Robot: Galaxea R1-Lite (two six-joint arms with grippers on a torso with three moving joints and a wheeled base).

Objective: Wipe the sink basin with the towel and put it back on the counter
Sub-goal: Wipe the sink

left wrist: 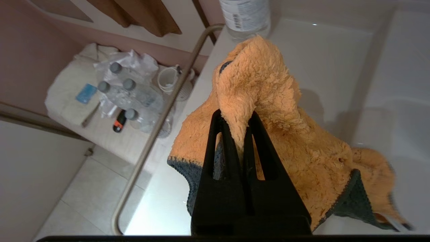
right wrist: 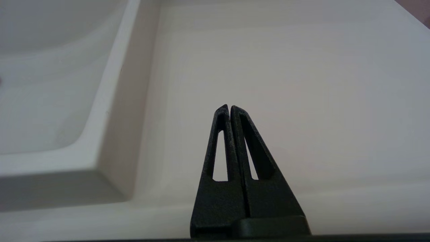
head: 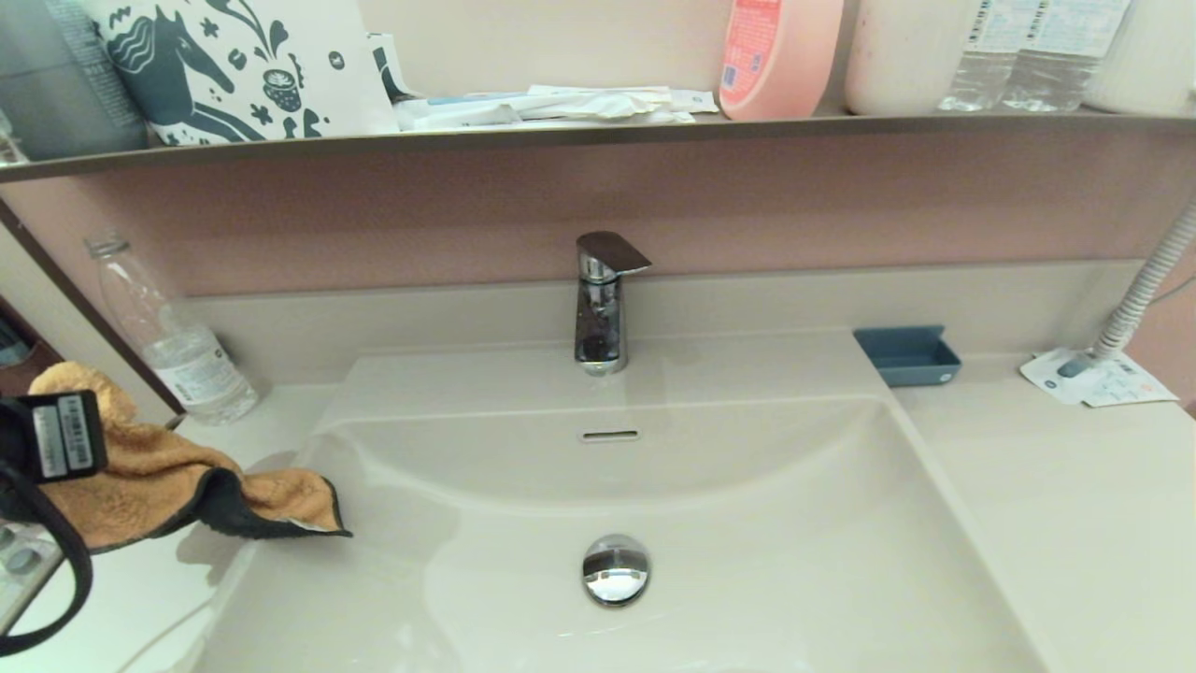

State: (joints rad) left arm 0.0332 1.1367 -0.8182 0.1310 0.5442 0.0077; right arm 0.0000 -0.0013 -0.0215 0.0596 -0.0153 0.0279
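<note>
The fluffy orange towel [head: 163,477] with dark trim hangs in the air over the left counter [head: 121,598], its corner reaching the sink basin's left rim. My left gripper [left wrist: 236,116] is shut on a fold of the towel [left wrist: 268,111]; in the head view only the arm's black wrist [head: 51,439] shows, the fingers hidden by cloth. The off-white sink basin [head: 747,579] with chrome drain plug [head: 616,568] and overflow slot [head: 609,436] lies in the middle. My right gripper [right wrist: 229,107] is shut on nothing, above the right counter [right wrist: 285,74], out of the head view.
A chrome faucet [head: 601,304] stands behind the basin. A clear water bottle [head: 173,341] stands at the back left, close to the towel. A blue tray [head: 906,355] and a paper leaflet [head: 1098,379] with a hose lie at the back right. A brown shelf [head: 598,136] overhangs.
</note>
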